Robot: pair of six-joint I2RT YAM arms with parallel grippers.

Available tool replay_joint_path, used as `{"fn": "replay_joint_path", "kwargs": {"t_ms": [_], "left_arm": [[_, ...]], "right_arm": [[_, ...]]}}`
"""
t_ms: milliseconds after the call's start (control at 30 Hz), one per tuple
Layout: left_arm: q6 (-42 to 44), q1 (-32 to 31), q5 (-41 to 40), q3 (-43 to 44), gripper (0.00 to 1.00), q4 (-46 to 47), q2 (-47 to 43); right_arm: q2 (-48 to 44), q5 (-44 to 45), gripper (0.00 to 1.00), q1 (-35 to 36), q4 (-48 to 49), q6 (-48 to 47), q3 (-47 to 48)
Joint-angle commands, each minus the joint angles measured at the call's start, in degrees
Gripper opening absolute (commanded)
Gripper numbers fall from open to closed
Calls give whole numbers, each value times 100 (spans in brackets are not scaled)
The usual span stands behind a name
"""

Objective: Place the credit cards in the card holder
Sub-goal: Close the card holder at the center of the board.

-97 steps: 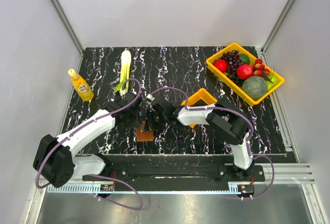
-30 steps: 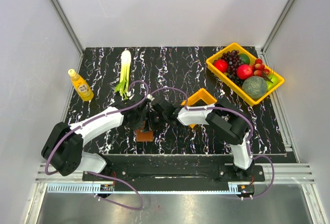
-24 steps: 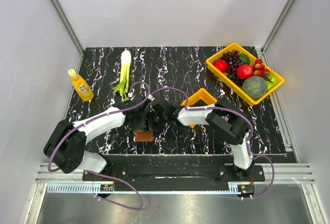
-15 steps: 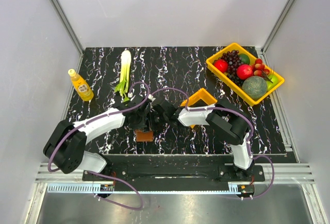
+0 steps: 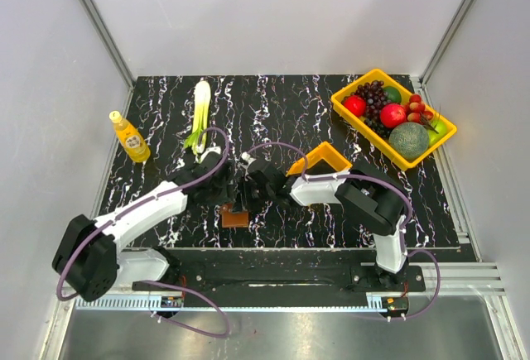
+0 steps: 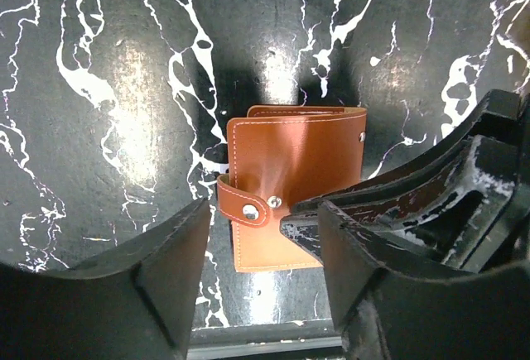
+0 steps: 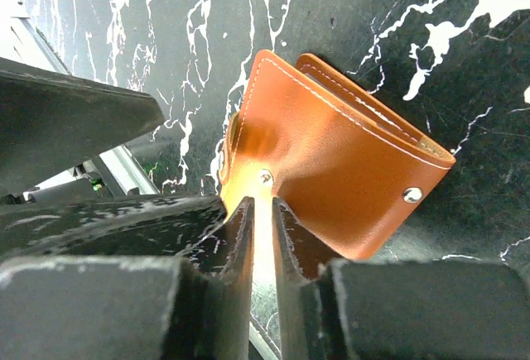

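Left wrist view: your left claw (image 6: 261,248) hangs spread wide over the closed card holder (image 6: 294,170), flat on the tabletop (image 6: 99,128). Your right claw (image 7: 262,211), fingers pinched nearly together, touches its snap strap; you cannot tell whether it grips.

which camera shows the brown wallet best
Left wrist: the wallet lies nearly whole, closed, strap and snaps plain. Right wrist shows it close but partly cut off by the right gripper. Top shows only a small brown patch.
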Motion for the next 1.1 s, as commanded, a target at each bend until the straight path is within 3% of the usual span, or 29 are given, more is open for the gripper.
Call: {"fn": "replay_joint_path", "kwargs": {"t_ms": [0, 133, 267, 367, 733, 1067], "left_arm": [[-329, -18, -268, -300, 61, 213, -606], [-786, -18, -532, -670, 61, 257, -1080], [-1050, -9, -489, -1161, 46, 424, -1748], [-1304, -18, -374, -1557, 40, 539, -2206], [-1885, -97, 346, -2744, 47, 1355, -2892], [-2025, -97, 127, -2727, 46, 1330, -2436]], "right_arm": [[-299, 177, 22, -37, 41, 17, -193], [-370, 45, 29, -99, 51, 219, -114], [-546, 36, 34, -160, 542, 684, -368], [-449, -70, 35, -231, 253, 712, -149], [-151, -342, 37, -231, 156, 720, 369], [87, -377, 36, -204, -239, 615, 598]]}}
